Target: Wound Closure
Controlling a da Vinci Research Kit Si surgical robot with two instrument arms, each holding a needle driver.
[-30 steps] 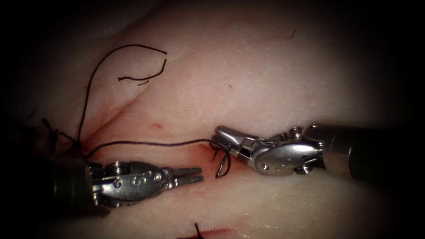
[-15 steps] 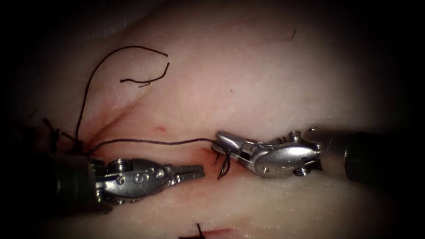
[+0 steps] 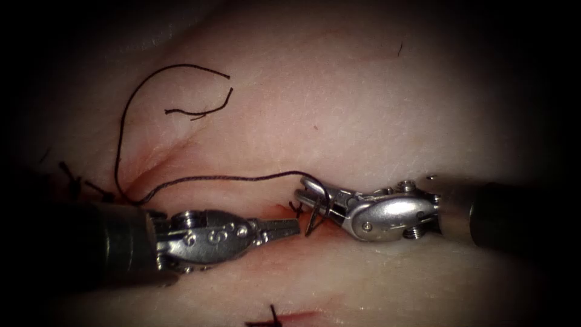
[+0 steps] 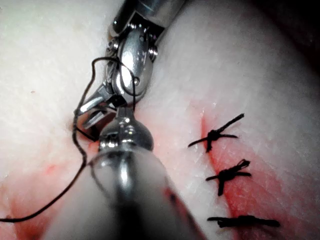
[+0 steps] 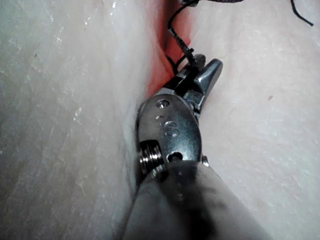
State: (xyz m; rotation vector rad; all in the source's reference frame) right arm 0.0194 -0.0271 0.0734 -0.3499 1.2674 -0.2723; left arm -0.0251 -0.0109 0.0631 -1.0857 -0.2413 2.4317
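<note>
In the endoscope view my right tool (image 3: 301, 195) comes in from the right, its jaws parted at the curved needle (image 3: 312, 224) near the middle of its curve. The needle's lower end points down at the red cut (image 3: 275, 211); whether it is in the tissue I cannot tell. Dark thread (image 3: 212, 177) runs left from the needle, then loops upward on the cut's left side. My left tool (image 3: 296, 226) has its jaws shut on nothing, tips just left of the needle's lower end. The left wrist view shows the right tool (image 4: 92, 107) with thread (image 4: 80, 150) draped around it.
A small dark knot (image 3: 296, 209) sits at the cut beside the needle. Tied stitches lie at the far left (image 3: 72, 178) and bottom edge (image 3: 272, 315); three more stitches (image 4: 215, 135) cross the cut in the left wrist view. Loose thread ends (image 3: 200, 112) rest on the upper tissue.
My left tool has slid right until its tips almost reach the needle. The right tool has turned the needle, and the thread near it has risen into an arch.
</note>
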